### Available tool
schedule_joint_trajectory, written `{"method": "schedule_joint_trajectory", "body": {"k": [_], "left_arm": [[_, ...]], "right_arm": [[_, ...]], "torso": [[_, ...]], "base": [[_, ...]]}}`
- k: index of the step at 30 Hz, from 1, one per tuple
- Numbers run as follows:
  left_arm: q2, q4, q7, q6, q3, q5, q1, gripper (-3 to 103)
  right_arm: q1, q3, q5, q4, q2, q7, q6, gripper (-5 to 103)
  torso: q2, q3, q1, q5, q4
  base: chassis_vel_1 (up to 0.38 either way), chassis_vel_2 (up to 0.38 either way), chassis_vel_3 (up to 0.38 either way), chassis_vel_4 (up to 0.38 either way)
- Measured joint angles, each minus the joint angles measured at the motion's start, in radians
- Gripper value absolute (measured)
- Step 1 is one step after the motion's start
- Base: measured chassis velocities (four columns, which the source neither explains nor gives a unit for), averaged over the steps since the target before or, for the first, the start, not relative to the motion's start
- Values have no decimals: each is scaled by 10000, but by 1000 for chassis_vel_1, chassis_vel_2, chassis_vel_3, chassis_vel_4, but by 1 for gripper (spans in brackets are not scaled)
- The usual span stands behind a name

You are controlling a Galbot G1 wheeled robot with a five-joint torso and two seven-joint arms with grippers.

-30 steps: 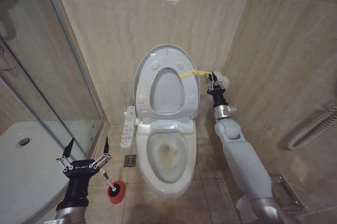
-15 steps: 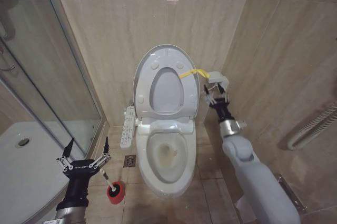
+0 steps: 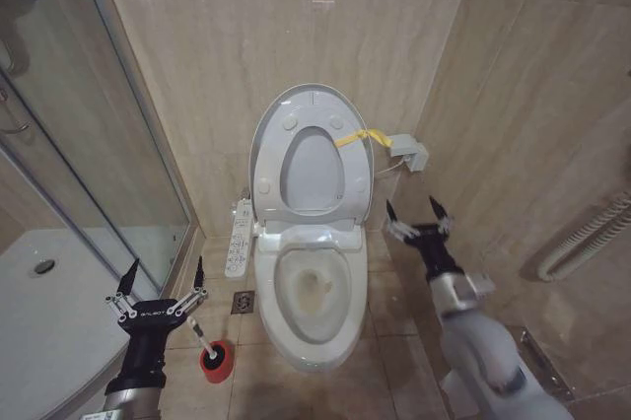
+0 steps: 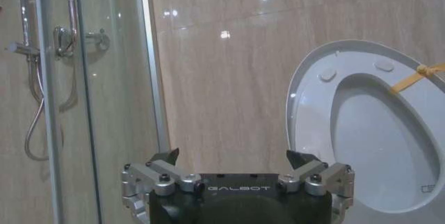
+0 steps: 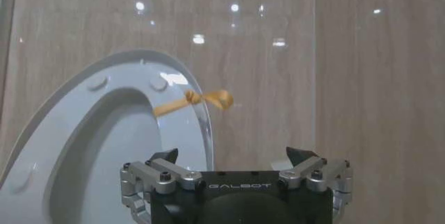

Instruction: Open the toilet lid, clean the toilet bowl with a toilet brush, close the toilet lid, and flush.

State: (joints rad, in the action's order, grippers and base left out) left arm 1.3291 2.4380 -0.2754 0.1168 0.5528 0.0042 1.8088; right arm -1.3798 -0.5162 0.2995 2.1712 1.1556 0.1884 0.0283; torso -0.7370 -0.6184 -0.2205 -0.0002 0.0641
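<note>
**Lid up, two hands open and empty**

Head view: one toilet lid [image 3: 310, 105] stands raised against the tiled wall, the seat ring folded up against it, with one yellow ribbon [image 3: 357, 137] tied at its right edge. Two round bumpers show near the top of the raised seat. Below it the one toilet bowl [image 3: 314, 292] lies uncovered, its inside stained yellowish. The left hand [image 3: 161, 280] hovers at the lower left with its fingers spread wide, holding nothing. Just below and right of it, one toilet brush [image 3: 202, 337] leans in one red cup holder [image 3: 218, 364] on the floor, beside the bowl's left side. The right hand [image 3: 418, 214] is in the air to the right of the bowl, fingers apart and empty, below a small grey box [image 3: 408, 153] on the wall.

Left wrist view: the left hand [image 4: 236, 158] is spread open before the wall; the lid [image 4: 311, 94] stands beyond it, and a glass shower door [image 4: 83, 99] is on the other side.

Right wrist view: the right hand [image 5: 235, 157] is open, facing the lid [image 5: 76, 114] and the knotted ribbon [image 5: 201, 100].
</note>
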Motion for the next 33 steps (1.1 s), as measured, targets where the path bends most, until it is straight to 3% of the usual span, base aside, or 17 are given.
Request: {"method": "schedule_joint_trajectory", "body": {"k": [5, 15, 20, 25, 33], "left_arm": [[0, 0, 0, 0, 0, 0, 0, 100], [0, 0, 0, 0, 0, 0, 0, 100], [0, 0, 0, 0, 0, 0, 1, 100], [0, 0, 0, 0, 0, 0, 0, 100], [0, 0, 0, 0, 0, 0, 1, 100]], "right_arm": [[-1412, -280, -748, 4, 440, -405, 586, 100], [-2387, -572, -1123, -102, 1219, -456, 567, 100], [-2860, -1542, -1108, -228, 1814, -1248, 470, 100], [-3836, -2552, -220, 362, 2573, -2881, 308, 100], [-4161, -2439, -94, 1257, 3132, -3239, 434, 100]], "torso": [[0, -1, 0, 1, 0], [1, -1, -2, 1, -3], [2, -2, -2, 1, -3], [2, -1, -2, 2, 2], [2, -2, -2, 0, -3]], "base": [[0, 0, 0, 0], [0, 0, 0, 0], [0, 0, 0, 0], [0, 0, 0, 0], [0, 0, 0, 0]]}}
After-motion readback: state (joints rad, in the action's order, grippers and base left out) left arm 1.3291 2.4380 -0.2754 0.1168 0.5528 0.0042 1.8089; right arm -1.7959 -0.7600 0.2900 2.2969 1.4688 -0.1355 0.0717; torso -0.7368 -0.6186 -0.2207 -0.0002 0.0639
